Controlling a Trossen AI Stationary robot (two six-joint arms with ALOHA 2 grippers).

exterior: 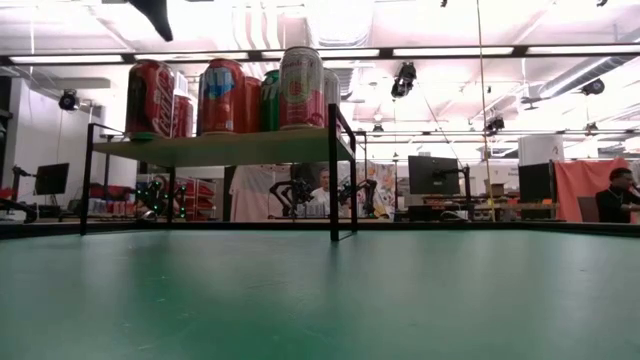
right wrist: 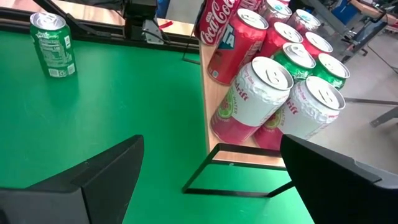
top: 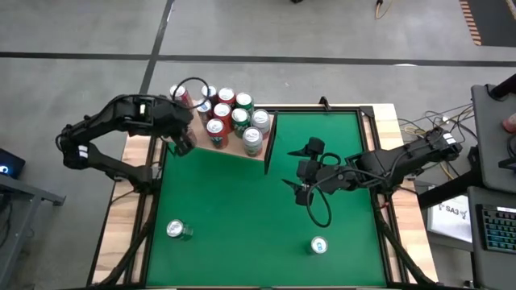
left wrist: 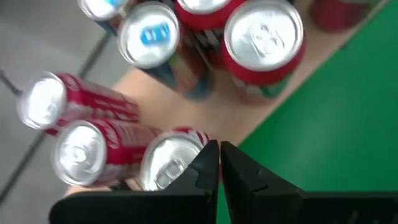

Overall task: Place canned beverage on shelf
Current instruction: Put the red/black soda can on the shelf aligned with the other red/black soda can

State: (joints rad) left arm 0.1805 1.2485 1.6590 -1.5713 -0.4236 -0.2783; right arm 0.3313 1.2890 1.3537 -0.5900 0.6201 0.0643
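The shelf (top: 232,153) is a pale wood board on a dark frame at the table's far left, with a dark end panel (top: 269,142). Several cans (top: 226,112) stand on it, mostly red, some green or white. It also shows in the low view (exterior: 225,148) and the right wrist view (right wrist: 219,146). My left gripper (top: 185,145) is shut at the shelf's left edge, right beside a red can (left wrist: 169,163). My right gripper (top: 301,191) is open and empty above mid-table, right of the shelf. Two cans stand on the green table: one near left (top: 177,230), one near right (top: 319,245). My left gripper's shut fingers (left wrist: 208,163) stand close against the side of the red can's top rim (left wrist: 186,144) at the shelf's edge. I cannot tell whether they touch it.
The near-left can shows green in the right wrist view (right wrist: 53,45). Open green table lies between the shelf and the two loose cans. Wooden side rails (top: 121,209) and cables (top: 321,211) border the table. A person's hand shows at the far right (top: 509,121).
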